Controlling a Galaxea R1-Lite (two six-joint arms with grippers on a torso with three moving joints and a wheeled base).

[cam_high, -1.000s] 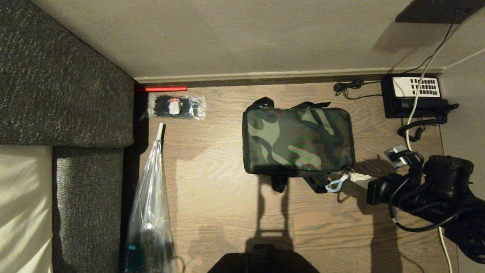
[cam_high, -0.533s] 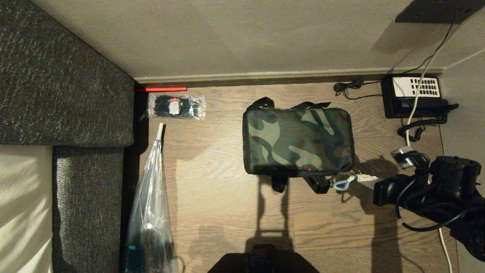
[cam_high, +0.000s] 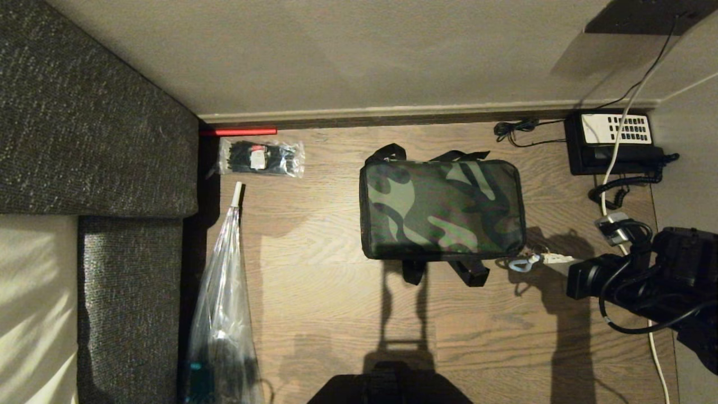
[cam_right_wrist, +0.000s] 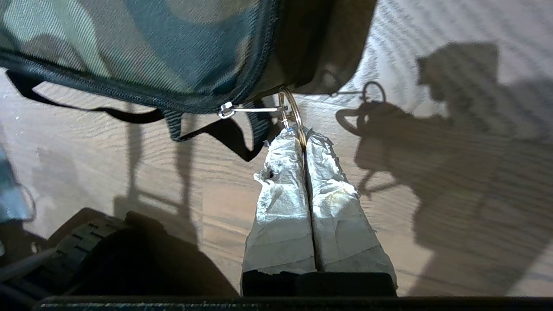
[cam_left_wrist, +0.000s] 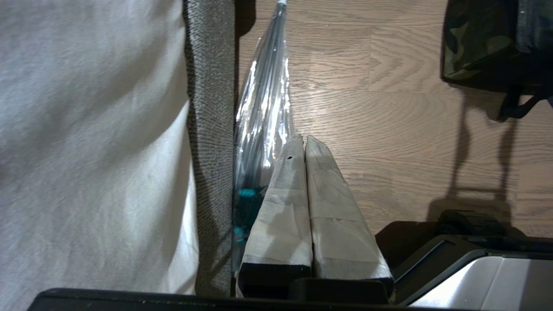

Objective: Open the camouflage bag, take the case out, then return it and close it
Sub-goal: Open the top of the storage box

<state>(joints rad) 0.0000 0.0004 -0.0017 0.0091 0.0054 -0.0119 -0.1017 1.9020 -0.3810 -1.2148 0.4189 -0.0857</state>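
A: From the head, one camouflage bag lies zipped on the wooden floor, right end effector at its corner.

B: The right wrist view adds one metal ring on the zipper pull, pinched between the fingers.

A: Left end effector?

B: Pressed together, empty, beside one clear plastic umbrella.
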